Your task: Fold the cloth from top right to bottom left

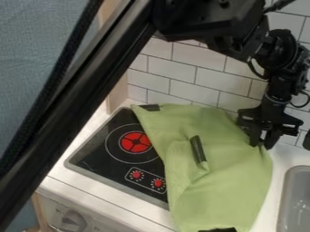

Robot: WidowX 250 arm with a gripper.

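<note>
Cloth (233, 174) rumpled across stove (97, 152) and surface (283, 157). Should be light, soft, floppy. Hand (261, 146) slightly spread at its far right edge. Pinch the corner there, deep enough to avoid slip; bring near-left.

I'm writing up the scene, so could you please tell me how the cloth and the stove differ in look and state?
The cloth is plain green, whereas the stove is black with a red burner. The cloth is rumpled and partly folded; the stove is flat. The cloth lies on top, the stove partly covered beneath it.
</note>
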